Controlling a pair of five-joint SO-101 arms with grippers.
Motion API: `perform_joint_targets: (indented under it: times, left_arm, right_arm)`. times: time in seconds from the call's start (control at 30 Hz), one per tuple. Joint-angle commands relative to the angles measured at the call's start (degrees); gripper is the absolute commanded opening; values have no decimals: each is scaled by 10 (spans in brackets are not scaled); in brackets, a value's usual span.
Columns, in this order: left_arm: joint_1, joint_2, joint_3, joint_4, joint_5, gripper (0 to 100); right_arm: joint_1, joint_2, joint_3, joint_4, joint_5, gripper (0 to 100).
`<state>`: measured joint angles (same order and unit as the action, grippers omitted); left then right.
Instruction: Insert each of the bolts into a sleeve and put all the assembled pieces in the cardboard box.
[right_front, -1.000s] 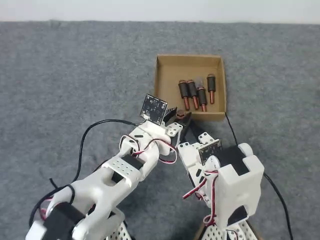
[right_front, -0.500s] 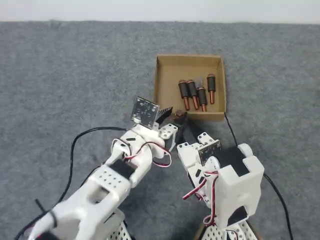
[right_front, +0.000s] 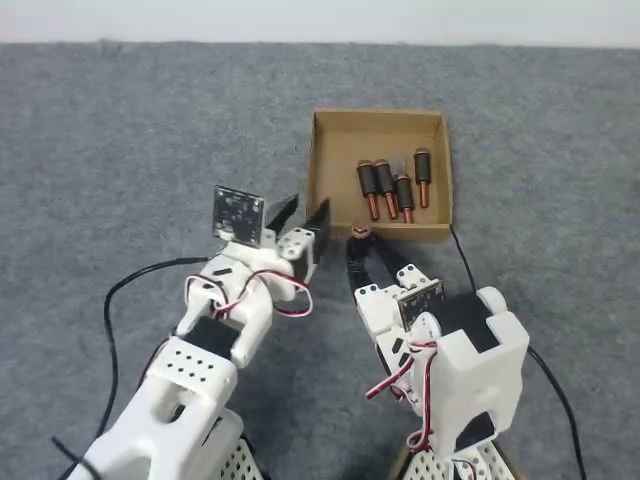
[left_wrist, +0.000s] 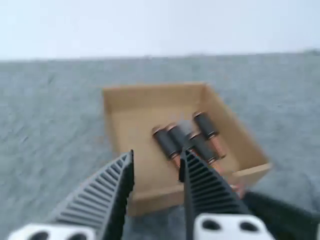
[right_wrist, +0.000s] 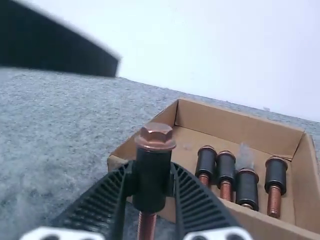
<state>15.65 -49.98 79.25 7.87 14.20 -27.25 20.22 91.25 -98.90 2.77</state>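
Bolt (right_wrist: 155, 136) in sleeve (right_wrist: 151, 187) sits clamped upright in right gripper (right_wrist: 151, 174) just beside box (right_front: 378, 116); left gripper (left_wrist: 157, 159) stands open near it.

The right gripper (right_wrist: 150, 176) grips a black sleeve (right_wrist: 151, 185) upright between its fingers (right_wrist: 192, 200), a copper bolt (right_wrist: 155, 136) seated in it, hex head up. Toward one o'clock beyond it, a cardboard box (right_wrist: 240, 120) on the grey bench (right_wrist: 50, 130) holds four assembled pieces (right_wrist: 235, 177) side by side.
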Motion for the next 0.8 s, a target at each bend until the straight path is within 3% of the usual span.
perform_joint_targets:
  times: [0.0, 0.1, 0.43, 0.63, 0.77]
  left_arm:
    - [-33, -25, -26, 51, 3, 75]
    - [-68, -25, -31, 76, 3, 6]
    - [-142, -25, -35, 221, 1, 15]
    - [-180, -26, -99, 318, 0, 15]
    - [-184, -31, -110, 334, -1, 15]
  right_arm:
    - [7, -35, -1, -5, 13, 6]
    - [7, -35, -1, -5, 13, 6]
    - [16, -35, -2, -5, 13, 6]
    - [24, -36, -3, -5, 13, 6]
    - [25, -35, -3, -5, 13, 6]
